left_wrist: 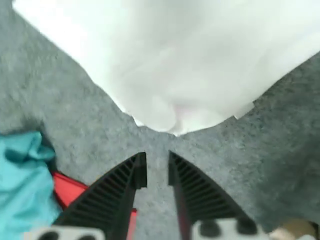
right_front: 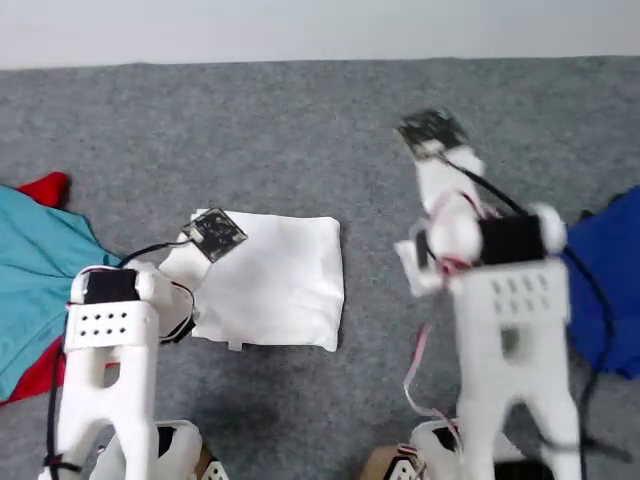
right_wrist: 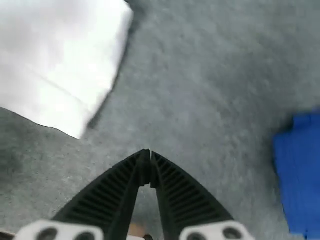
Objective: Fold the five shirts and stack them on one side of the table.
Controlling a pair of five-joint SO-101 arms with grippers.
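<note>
At the lower middle of the left wrist view, the left gripper (left_wrist: 156, 172) hangs with its jaws a narrow gap apart and nothing between them. It is over bare cover, just beside the near edge of the white shirt (left_wrist: 200, 60). The right gripper (right_wrist: 150, 170) has its tips pressed together, also empty, well apart from any cloth.

In the high view the white shirt lies centre-left as a fairly neat rectangle, so I judge that one folded, or very nearly. It sits in the middle of the table rather than off to a side. At the left edge of the frame a teal shirt (right_front: 35, 270) lies loose and rumpled on top of a red shirt (right_front: 45, 188); both look unfolded. At the right edge a blue shirt (right_front: 605, 290) is partly cut off by the frame, and I cannot tell whether it is folded. Four garments can be counted, and no stack has been started, so most of the work seems to remain.

The table carries a grey carpet-like cover (right_front: 300, 120), lying flat. A pale wall (right_front: 300, 30) runs along the top of the high view.
</note>
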